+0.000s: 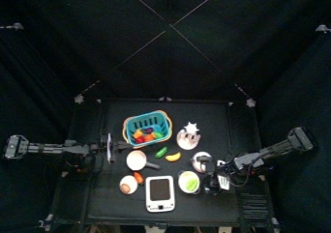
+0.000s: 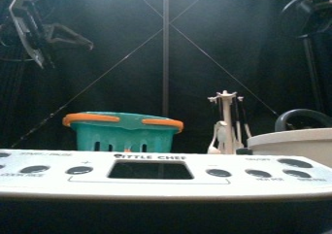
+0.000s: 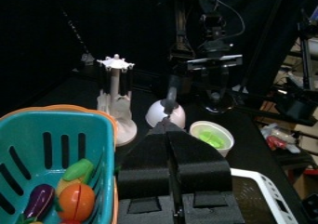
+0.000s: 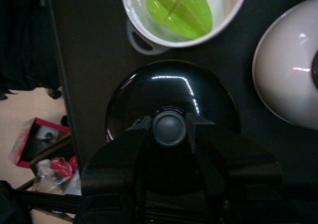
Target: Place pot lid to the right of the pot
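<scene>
The pot (image 1: 191, 183) has a pale rim and a yellow-green inside and stands at the front right of the table. It also shows in the right wrist view (image 4: 187, 9) and the left wrist view (image 3: 211, 135). The pot lid (image 4: 168, 84) is a round glossy disc with a knob. It lies just right of the pot, under my right gripper (image 4: 168, 130), whose jaws stand on either side of the knob. My right gripper (image 1: 220, 172) hides most of the lid from above. My left gripper (image 3: 165, 130) is shut, by a silvery round thing (image 3: 165, 113).
A blue basket (image 1: 146, 129) of fruit stands at the back. A white stand with a white star (image 1: 191, 132) is to its right. A round white thing (image 1: 202, 160) lies behind the pot. A white device (image 1: 159, 192) lies at the front edge, left of the pot.
</scene>
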Robot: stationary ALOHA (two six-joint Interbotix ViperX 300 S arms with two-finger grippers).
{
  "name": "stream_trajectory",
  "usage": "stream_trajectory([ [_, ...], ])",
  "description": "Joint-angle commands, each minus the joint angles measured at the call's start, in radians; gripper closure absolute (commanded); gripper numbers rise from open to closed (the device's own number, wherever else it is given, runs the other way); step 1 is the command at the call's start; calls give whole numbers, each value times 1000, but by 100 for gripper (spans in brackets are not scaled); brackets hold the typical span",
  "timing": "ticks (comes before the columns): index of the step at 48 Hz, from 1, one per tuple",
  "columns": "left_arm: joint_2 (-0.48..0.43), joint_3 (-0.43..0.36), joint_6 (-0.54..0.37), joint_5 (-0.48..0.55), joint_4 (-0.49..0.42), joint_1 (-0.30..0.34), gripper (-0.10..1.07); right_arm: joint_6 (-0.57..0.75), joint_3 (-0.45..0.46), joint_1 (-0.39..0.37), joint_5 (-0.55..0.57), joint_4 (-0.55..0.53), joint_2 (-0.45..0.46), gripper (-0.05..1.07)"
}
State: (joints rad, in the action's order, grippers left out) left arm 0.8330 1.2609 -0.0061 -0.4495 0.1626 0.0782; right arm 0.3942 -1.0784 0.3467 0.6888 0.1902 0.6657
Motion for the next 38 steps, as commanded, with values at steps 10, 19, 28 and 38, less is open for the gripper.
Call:
stream_trajectory([
  [10,-2,-17,0,-9,3,3,102,-2,-2,-2,-34,-43,-80,42],
  [19,-2,-15,2,-9,3,3,102,-2,-5,-3,-66,-57,-97,28],
  [28,-2,-14,0,-9,3,3,102,2,-3,-15,-66,-71,-97,15],
  [38,-2,-14,0,-9,3,3,102,-2,5,-44,-72,-74,-95,9],
])
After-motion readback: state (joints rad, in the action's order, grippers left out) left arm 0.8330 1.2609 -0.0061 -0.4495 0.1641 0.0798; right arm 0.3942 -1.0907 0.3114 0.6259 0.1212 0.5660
